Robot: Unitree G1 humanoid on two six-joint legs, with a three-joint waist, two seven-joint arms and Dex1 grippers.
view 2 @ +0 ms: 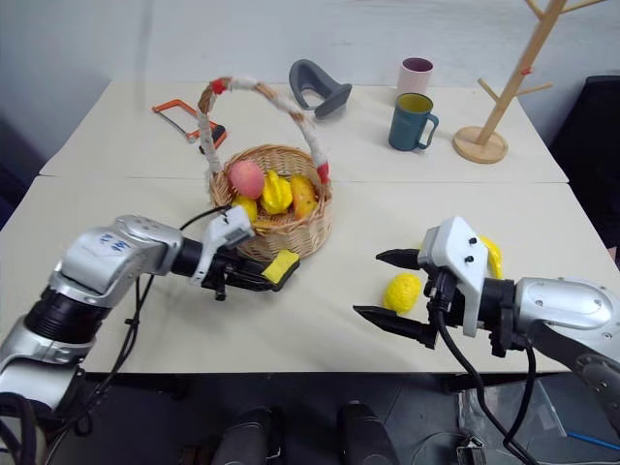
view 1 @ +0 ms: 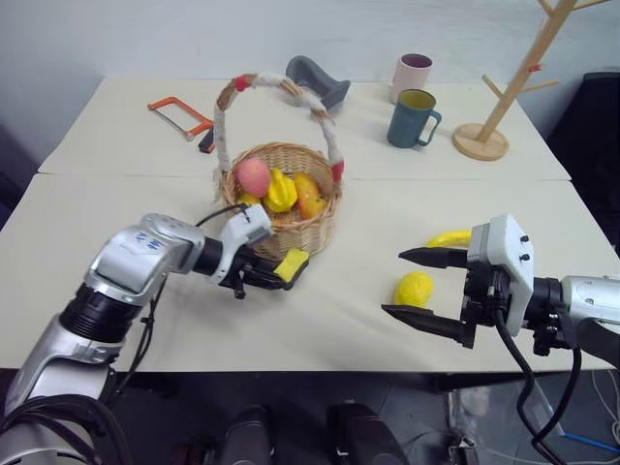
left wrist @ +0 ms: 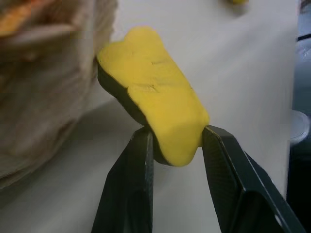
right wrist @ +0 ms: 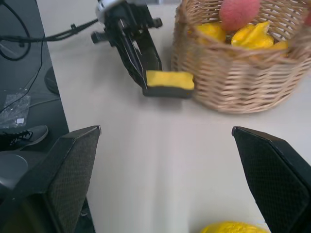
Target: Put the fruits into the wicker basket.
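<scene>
The lemon [view 1: 414, 289] lies on the counter [view 1: 320, 320] between the spread fingers of the right hand [view 1: 415, 288], which reaches in nearly level, wide open and holding nothing. The banana [view 1: 449, 237] lies just beyond that hand, its long axis running across the counter. The left hand [view 1: 276, 272] angles downward beside the wicker basket [view 1: 315, 232], clamped on a flat yellow block [left wrist: 155, 94] whose free end points toward the basket wall.

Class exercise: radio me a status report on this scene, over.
Left hand shut on yellow block beside basket. Right hand open, by lemon. Banana on table. Nothing in the way.
</scene>
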